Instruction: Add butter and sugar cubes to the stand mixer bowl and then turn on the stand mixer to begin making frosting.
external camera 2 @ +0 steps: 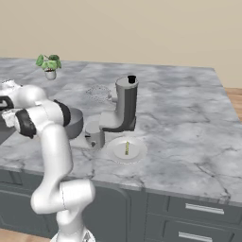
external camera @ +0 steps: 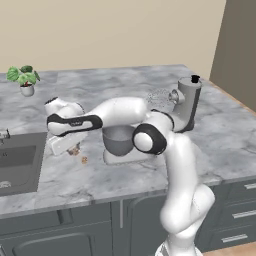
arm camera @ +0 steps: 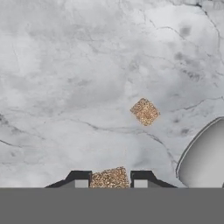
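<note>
In the hand view my gripper (arm camera: pixel 109 178) is shut on one tan sugar cube (arm camera: pixel 109 175) held between its dark fingertips. A second sugar cube (arm camera: pixel 145 111) lies on the marble below, left of the stand mixer bowl's rim (arm camera: pixel 192 148). From the left base view, the gripper (external camera: pixel 74 149) hangs just above the counter, left of the grey bowl (external camera: pixel 119 140), with the loose cube (external camera: pixel 84 160) beside it. The stand mixer (external camera: pixel 187 102) stands right of the bowl with its head tilted up. The butter (external camera 2: pixel 126 148) lies on a white plate (external camera 2: pixel 137 153) right of the mixer (external camera 2: pixel 125 106).
A sink (external camera: pixel 17 160) is sunk into the counter left of the gripper. A small potted plant (external camera: pixel 24 79) stands at the back left. The counter's front edge runs above grey cabinet drawers (external camera: pixel 235 215).
</note>
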You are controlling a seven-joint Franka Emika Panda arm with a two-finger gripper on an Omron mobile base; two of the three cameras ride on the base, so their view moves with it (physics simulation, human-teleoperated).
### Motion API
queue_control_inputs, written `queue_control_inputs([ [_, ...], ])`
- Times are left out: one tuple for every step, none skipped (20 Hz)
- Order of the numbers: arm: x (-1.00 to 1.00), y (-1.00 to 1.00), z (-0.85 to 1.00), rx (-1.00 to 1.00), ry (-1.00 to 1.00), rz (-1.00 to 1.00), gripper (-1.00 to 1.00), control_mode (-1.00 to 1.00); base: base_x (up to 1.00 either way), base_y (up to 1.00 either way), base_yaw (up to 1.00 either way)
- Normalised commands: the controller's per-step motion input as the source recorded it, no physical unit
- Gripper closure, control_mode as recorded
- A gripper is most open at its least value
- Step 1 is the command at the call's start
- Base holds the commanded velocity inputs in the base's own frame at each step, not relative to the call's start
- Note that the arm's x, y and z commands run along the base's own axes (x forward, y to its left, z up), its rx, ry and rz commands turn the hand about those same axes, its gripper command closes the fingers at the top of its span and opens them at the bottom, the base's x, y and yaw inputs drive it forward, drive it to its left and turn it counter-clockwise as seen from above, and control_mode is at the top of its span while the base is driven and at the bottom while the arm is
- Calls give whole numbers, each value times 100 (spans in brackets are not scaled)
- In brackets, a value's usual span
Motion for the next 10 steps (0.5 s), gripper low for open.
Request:
queue_control_inputs([
  [-29, -16, 67, 3, -8, 0, 100, -100, 0, 0, 0],
  [-20, -22, 69, 3, -8, 0, 100, -100, 0, 0, 0],
  [-13, -31, 74, 3, -9, -1, 100, -100, 0, 0, 0],
  [-3, -40, 74, 4, -9, -1, 100, -100, 0, 0, 0],
  [0, -46, 71, 6, -8, -1, 100, -100, 0, 0, 0],
  [0, -49, 71, 7, -6, -1, 100, -100, 0, 0, 0],
  [0, -51, 71, 7, -5, -1, 100, -100, 0, 0, 0],
  [0, -53, 74, 7, -5, -2, 100, -100, 0, 0, 0],
  [0, -54, 74, 7, -3, -2, 100, -100, 0, 0, 0],
  [0, -56, 73, 7, -2, -3, 100, -100, 0, 0, 0],
])
